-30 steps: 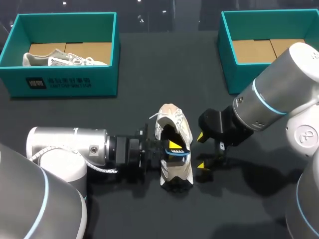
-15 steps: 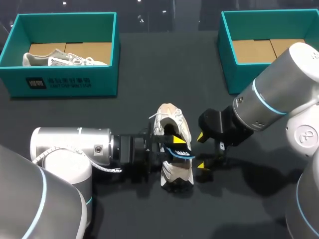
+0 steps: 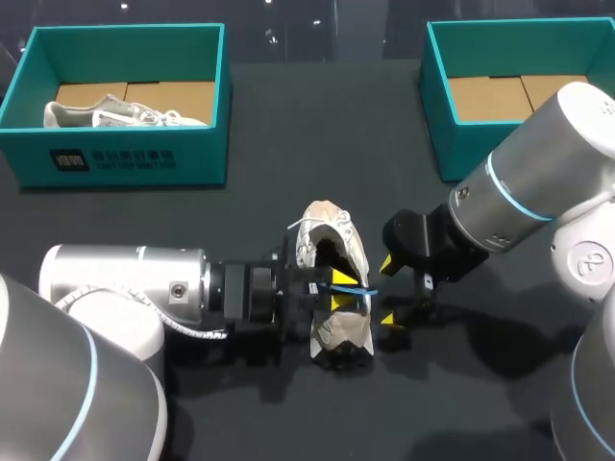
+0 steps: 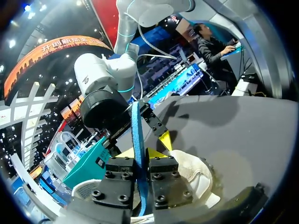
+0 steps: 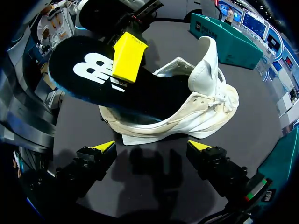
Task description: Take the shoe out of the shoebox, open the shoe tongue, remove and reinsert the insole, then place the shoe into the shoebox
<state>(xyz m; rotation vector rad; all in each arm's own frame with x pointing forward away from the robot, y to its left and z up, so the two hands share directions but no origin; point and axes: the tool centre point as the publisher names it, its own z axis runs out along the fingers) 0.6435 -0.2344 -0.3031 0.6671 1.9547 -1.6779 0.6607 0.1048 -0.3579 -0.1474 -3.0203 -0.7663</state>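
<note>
We see the white shoe [image 3: 334, 279] standing on the dark table [image 3: 317, 134] near its 6 o'clock edge, with the toe towards 12 o'clock and the heel towards 6 o'clock. In our right wrist view its tongue stands upright over the laces. Our left gripper [image 3: 338, 290] comes in from 9 o'clock and sits over the heel opening, its yellow tips on either side of the insole [image 3: 351, 290]. In our left wrist view the left gripper [image 4: 139, 156] holds the insole [image 4: 138, 135] edge-on, as a thin blue strip between the two fingers. In our right wrist view the insole [image 5: 88, 79] shows a black upper face with a large white logo, which we do not read off. One yellow fingertip rests on that face. The insole's heel end is lifted over the shoe [image 5: 187, 112] and its front end dips into the opening. Our right gripper [image 3: 387, 291] hangs just beside the shoe at its 3 o'clock side. Its jaws are spread wide and touch nothing, and in our right wrist view the right gripper [image 5: 152, 147] has the shoe ahead of its tips. The left shoebox [image 3: 125, 154], teal with a small white-printed black label on its front wall, stands at 10 o'clock and holds a second shoe [image 3: 115, 113]. The right shoebox [image 3: 440, 134] stands at 2 o'clock and shows its brown cardboard floor.
</note>
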